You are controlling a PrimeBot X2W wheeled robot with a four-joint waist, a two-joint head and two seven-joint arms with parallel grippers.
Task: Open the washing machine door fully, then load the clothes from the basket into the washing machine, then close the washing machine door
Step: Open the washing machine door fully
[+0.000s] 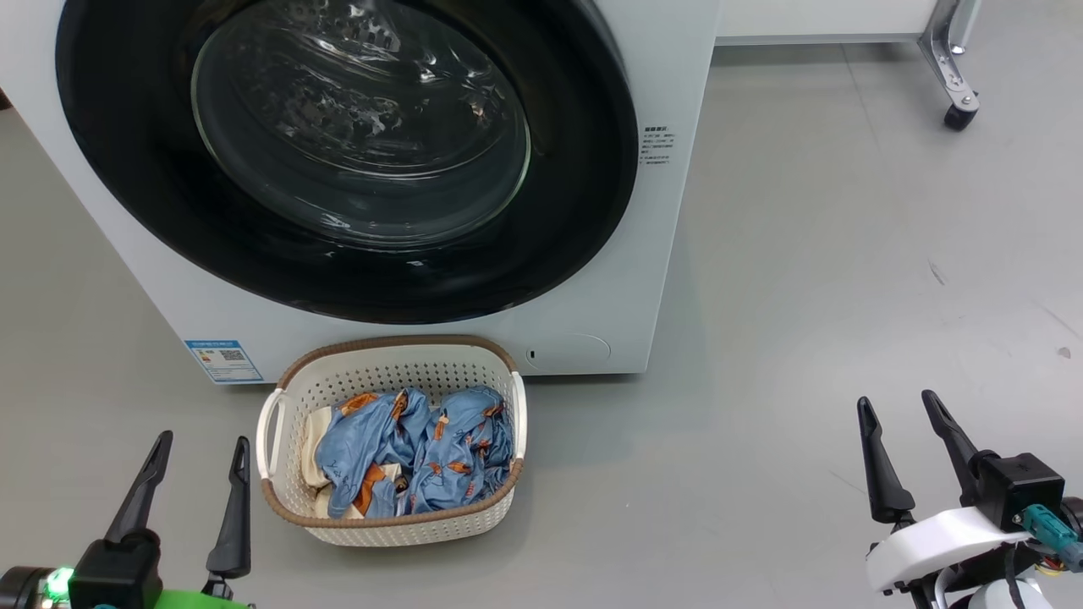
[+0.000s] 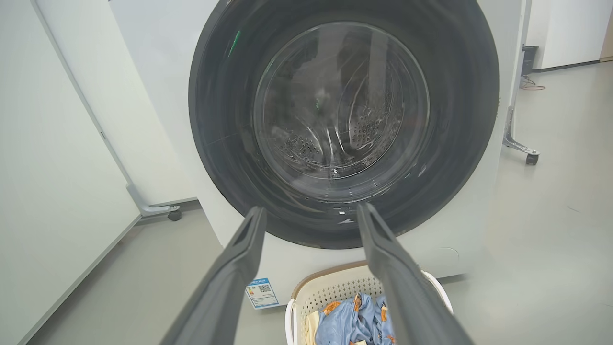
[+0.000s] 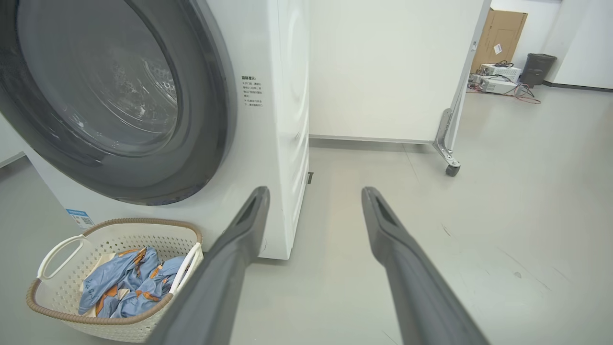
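both empty and spread, left end effector (image 1: 205, 438) and right end effector (image 1: 895, 398) sit at the bottom corners: door (image 1: 364, 127) not yet opened.

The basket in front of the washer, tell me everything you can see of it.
The basket is small, cream-white and plastic-looking, with perforated walls, rounded corners, a brown woven rim and white loop handles on two opposite sides. It stands upright on the grey floor before the washing machine, below its shut door; whether they touch is unclear. Crumpled blue printed clothes and some cream cloth lie inside.
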